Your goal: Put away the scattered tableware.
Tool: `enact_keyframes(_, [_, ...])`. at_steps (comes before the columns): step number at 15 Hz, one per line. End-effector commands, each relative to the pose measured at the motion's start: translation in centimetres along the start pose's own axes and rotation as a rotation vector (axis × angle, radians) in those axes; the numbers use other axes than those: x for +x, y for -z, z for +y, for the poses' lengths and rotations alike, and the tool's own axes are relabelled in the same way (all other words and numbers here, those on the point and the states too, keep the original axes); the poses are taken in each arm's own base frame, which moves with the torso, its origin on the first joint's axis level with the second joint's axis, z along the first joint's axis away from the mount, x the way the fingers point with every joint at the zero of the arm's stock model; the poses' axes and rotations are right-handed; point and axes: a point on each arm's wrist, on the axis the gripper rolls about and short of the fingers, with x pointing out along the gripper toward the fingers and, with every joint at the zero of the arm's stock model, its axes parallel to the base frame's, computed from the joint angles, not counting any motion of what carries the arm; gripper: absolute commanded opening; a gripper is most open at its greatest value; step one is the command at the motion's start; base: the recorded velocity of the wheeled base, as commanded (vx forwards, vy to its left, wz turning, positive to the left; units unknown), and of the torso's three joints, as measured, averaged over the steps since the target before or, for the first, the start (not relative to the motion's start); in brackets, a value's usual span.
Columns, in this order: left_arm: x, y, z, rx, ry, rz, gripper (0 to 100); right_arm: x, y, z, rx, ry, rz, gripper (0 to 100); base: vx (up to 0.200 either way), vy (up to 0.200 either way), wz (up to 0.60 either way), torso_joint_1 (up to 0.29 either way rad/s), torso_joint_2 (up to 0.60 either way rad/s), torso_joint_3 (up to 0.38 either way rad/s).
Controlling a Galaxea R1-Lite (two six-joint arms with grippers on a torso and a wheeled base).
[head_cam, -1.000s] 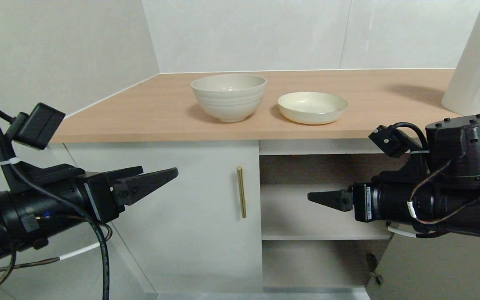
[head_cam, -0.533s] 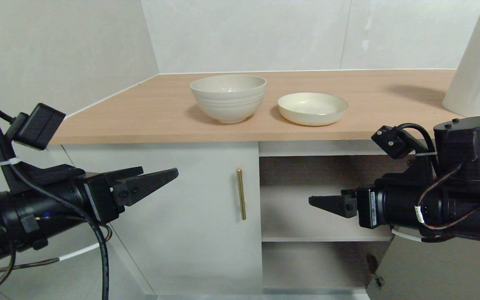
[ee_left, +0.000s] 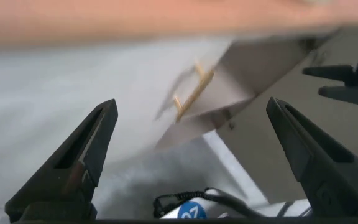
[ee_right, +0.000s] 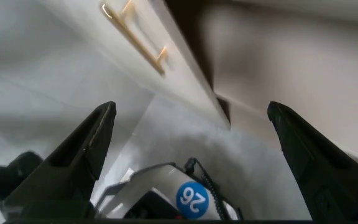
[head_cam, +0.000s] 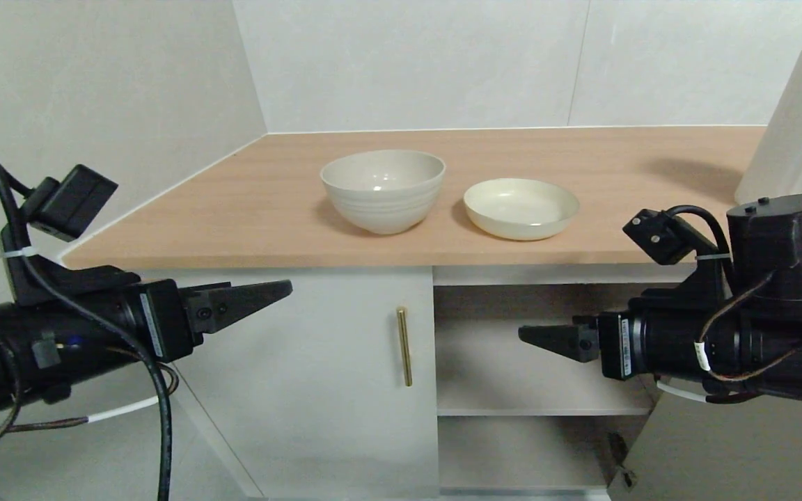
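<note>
A deep pale bowl (head_cam: 382, 189) and a shallow cream dish (head_cam: 521, 207) stand side by side, near but not touching, on the wooden counter (head_cam: 234, 216). Below it the cupboard door (head_cam: 317, 390) with its brass handle (head_cam: 404, 346) is closed, and the compartment beside it is open, showing a shelf (head_cam: 512, 390). A round blue sticker (ee_right: 192, 199) sits on a white object below the right wrist. The left gripper (ee_left: 191, 100) and the right gripper (ee_right: 191, 104) are held level below the counter, pointing toward each other, both spread wide and holding nothing
</note>
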Motion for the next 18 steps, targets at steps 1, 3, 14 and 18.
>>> enact_keyframes(1, [0.4, 0.1, 0.2, -0.005, -0.005, 0.012, 100, 0.0, 0.0, 0.0, 0.000, 0.001, -0.001, 100, 0.000, 0.000, 0.00, 0.105, -0.54, -0.295])
enact_keyframes(3, [0.8, 0.3, 0.4, -0.010, -0.008, 0.028, 100, 0.0, 0.0, 0.0, 0.001, 0.000, 0.001, 100, 0.000, 0.000, 0.00, 0.151, -0.49, -0.293])
enact_keyframes(14, [5.6, -0.1, 1.7, -0.328, -0.043, 0.067, 100, 0.6, 0.2, -0.2, 0.003, 0.006, 0.013, 100, 0.000, 0.000, 0.00, 0.174, -0.43, -0.262])
enact_keyframes(18, [7.0, -0.6, 2.0, -0.425, -0.063, 0.026, 100, 1.4, -0.5, -0.3, 0.009, 0.027, -0.001, 100, 0.000, 0.000, 0.00, 0.022, -0.04, -0.028])
